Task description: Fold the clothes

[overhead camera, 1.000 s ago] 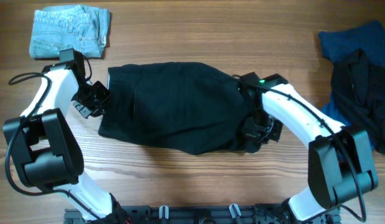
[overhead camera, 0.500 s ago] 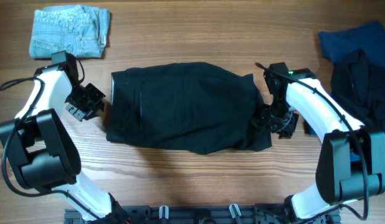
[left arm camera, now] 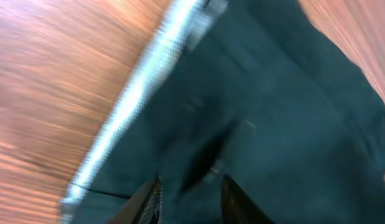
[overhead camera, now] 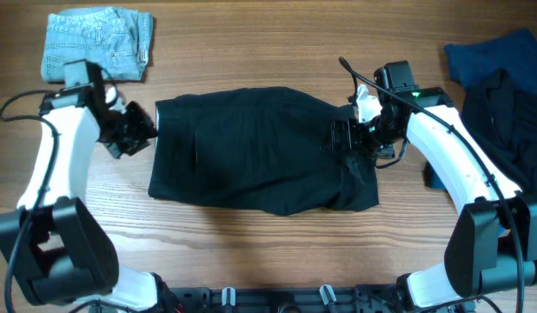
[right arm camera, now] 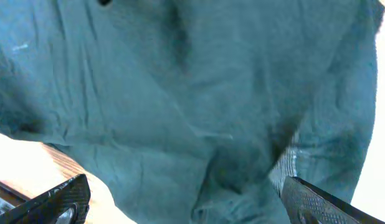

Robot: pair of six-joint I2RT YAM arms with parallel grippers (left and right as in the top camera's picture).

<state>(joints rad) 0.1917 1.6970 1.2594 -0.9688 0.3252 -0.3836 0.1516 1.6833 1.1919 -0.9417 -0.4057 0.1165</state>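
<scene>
Nearest to the robot's base, the wooden counter [overhead camera: 251, 261] lay bare in front of the black shorts [overhead camera: 260, 156]. The shorts lay spread flat across the middle of the counter, between the two arms.

The right gripper [overhead camera: 347, 139] stood over the right end of the shorts. In the right wrist view its fingers [right arm camera: 58, 198] were wide apart at the two lower corners, and only loose, wrinkled cloth lay below them, so it held nothing.

The left gripper [overhead camera: 134, 130] was just beside the left edge of the shorts. The left wrist view was blurred. There its two fingertips [left arm camera: 149, 199] showed a narrow gap over the dark cloth, next to a pale band of the garment. I cannot tell if cloth was pinched between them.

Farther back, pale-blue denim shorts [overhead camera: 96, 43] lay folded at the far left corner. At the far right a dark blue garment [overhead camera: 486, 56] and a black garment [overhead camera: 512, 122] lay in a loose heap, well apart from the black shorts.
</scene>
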